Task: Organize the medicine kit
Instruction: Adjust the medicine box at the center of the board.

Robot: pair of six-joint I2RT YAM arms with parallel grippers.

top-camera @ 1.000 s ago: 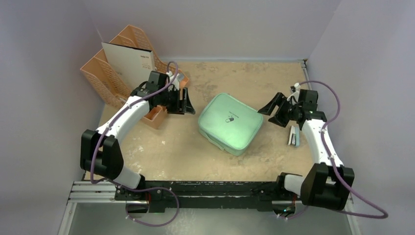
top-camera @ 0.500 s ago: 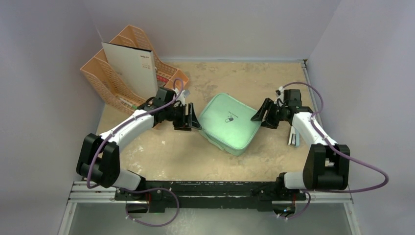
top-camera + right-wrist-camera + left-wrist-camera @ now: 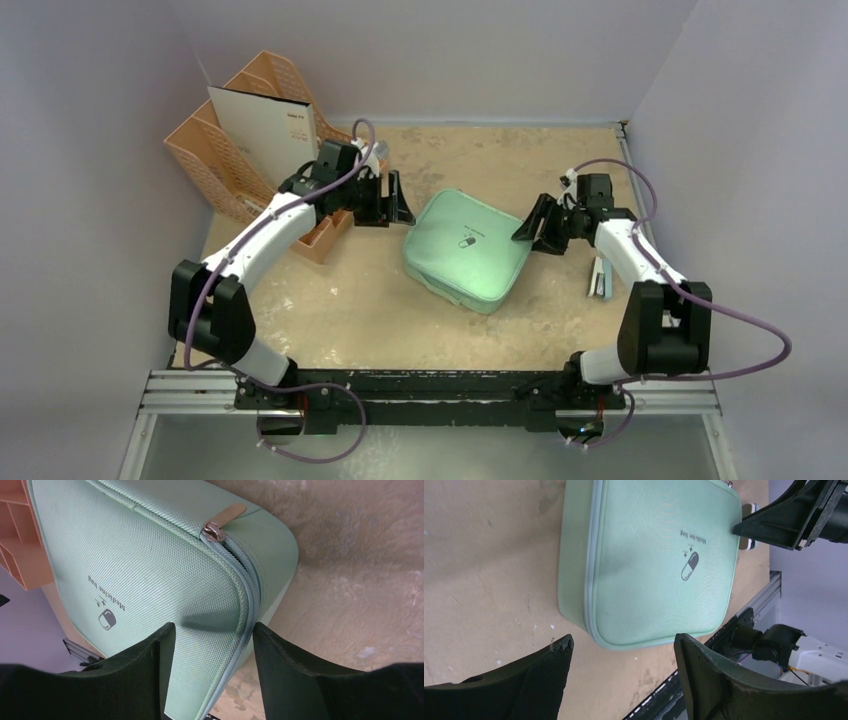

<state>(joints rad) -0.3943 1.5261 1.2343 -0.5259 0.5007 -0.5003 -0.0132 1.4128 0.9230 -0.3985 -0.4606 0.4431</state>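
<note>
The medicine kit [image 3: 468,250] is a mint-green case, zipped shut, lying flat mid-table with a pill logo [image 3: 689,566] on its lid. My left gripper [image 3: 397,204] hovers just beyond the kit's far-left corner. In the left wrist view this gripper [image 3: 621,646] is open and empty, with the kit [image 3: 649,555] ahead of its fingertips. My right gripper [image 3: 530,224] is at the kit's right corner. In the right wrist view it [image 3: 212,630] is open, with the zippered edge [image 3: 247,605] between its fingers. The zipper pull [image 3: 220,525] lies farther along that edge.
A peach desk organizer [image 3: 225,150] holding a white board [image 3: 268,125] stands at the back left. A small peach box [image 3: 322,236] sits under my left arm. A small black-and-white item [image 3: 600,278] lies right of the kit. Walls close in on three sides.
My left gripper came toward the kit's left corner, then drew back toward the far side and opened wider. My right gripper moved left onto the kit's right corner and narrowed.
</note>
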